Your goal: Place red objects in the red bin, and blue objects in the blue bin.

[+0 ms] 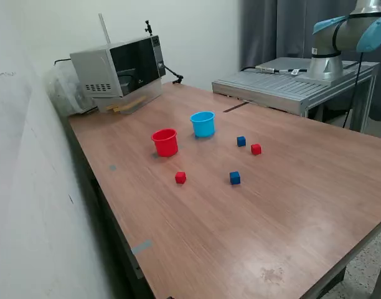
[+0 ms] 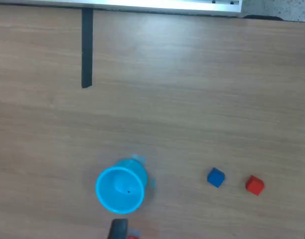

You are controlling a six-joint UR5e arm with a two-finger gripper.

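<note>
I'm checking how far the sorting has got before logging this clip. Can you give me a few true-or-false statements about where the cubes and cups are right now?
1. All four cubes lie on the table, none in a cup. True.
2. The red cup stands at the exterior view's right of the blue cup. False: it stands at the left.
3. The blue cup is upright and empty. True, as the wrist view shows.
4. One red cube lies close beside a blue cube. True.
5. The other red cube touches the red cup. False: it lies apart from it.
6. The other blue cube is stacked on a red cube. False: it sits alone.
</note>
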